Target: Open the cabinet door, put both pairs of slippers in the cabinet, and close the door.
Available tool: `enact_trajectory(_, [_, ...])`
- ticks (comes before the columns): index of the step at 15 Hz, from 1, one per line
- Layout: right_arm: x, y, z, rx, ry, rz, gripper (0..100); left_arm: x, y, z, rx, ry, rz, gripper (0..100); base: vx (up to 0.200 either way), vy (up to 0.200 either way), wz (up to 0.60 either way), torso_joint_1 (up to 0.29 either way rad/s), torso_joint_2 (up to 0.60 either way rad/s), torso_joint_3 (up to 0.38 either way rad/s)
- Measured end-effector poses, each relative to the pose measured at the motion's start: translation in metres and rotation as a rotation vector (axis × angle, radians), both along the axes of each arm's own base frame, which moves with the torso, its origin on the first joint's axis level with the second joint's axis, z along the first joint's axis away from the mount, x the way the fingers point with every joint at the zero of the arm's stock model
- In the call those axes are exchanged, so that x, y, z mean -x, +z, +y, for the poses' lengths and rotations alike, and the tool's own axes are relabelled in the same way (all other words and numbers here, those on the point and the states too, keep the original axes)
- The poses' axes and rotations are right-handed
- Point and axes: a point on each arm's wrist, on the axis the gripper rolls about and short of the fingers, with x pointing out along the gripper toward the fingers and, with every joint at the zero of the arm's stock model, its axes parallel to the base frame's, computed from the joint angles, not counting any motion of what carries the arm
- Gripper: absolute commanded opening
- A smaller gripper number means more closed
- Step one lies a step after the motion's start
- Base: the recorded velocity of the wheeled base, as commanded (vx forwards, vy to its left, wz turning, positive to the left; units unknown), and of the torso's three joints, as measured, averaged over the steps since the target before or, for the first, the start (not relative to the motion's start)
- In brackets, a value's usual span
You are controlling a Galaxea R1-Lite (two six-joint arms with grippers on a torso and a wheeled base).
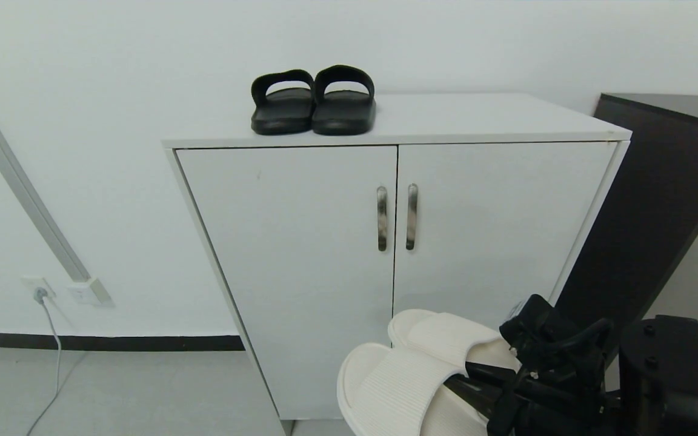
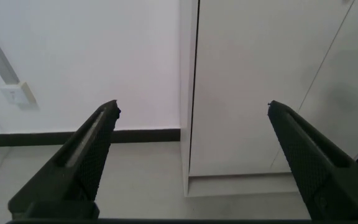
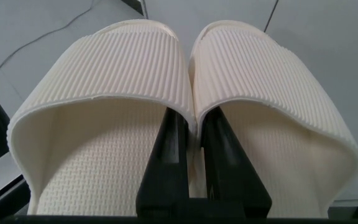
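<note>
Progress is slim, as far as one can judge: both cabinet doors are shut, neither pair is inside, so opening, loading both pairs and closing all lie ahead, with only the pickup of one pair done. White slippers (image 1: 412,369) sit at about 5 o'clock in the head view, low in front of the cabinet's right door (image 1: 494,230), held off the floor side by side with toes pointing toward the cabinet. They are cream, with ribbed upper bands, a fine embossed footbed and thick soft-looking soles. The right gripper (image 3: 194,149) has its fingers (image 3: 166,168) drawn nearly together, one inside each slipper, pinching the two touching inner walls between them – one grip carries the pair. Beyond them stands the white cabinet (image 1: 476,115), its left door (image 1: 288,254) and right door meeting at centre, where two slim upright metal handles (image 1: 382,218) stand just beside each other. On the cabinet top, toward 12 o'clock, the black slippers (image 1: 314,103) rest as a neat pair, toes forward, near the front edge above the left door. The left gripper (image 2: 194,107) is spread wide and holds nothing – it faces the cabinet's left side near the floor. A dark cabinet (image 1: 658,200) stands at 3 o'clock, and a wall socket (image 1: 37,289) with a hanging cable sits at 8 o'clock.
</note>
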Motion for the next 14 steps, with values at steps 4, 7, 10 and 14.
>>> enact_trajectory(4, [0.001, -0.001, 0.000, 0.004, 0.002, 0.003, 0, -0.001, 0.002, 0.000, -0.043, -0.003, 0.008, 100, 0.000, 0.000, 0.00, -0.019, 0.33, 0.300])
enact_trajectory(7, [0.001, -0.001, 0.000, 0.003, 0.003, 0.002, 0, 0.002, 0.032, 0.000, 0.026, -0.005, -0.052, 100, 0.000, 0.000, 0.00, 0.000, 0.00, 0.000])
enact_trajectory(10, [0.000, -0.001, 0.000, 0.002, 0.001, 0.002, 0, -0.007, 0.065, -0.001, 0.063, -0.055, -0.045, 100, 0.000, 0.000, 0.00, -0.008, 0.07, 0.072])
enact_trajectory(14, [0.000, -0.002, 0.000, 0.006, 0.001, 0.004, 0, -0.050, 0.095, -0.005, 0.075, -0.192, -0.004, 100, 0.000, 0.000, 0.00, 0.001, 0.05, 0.032])
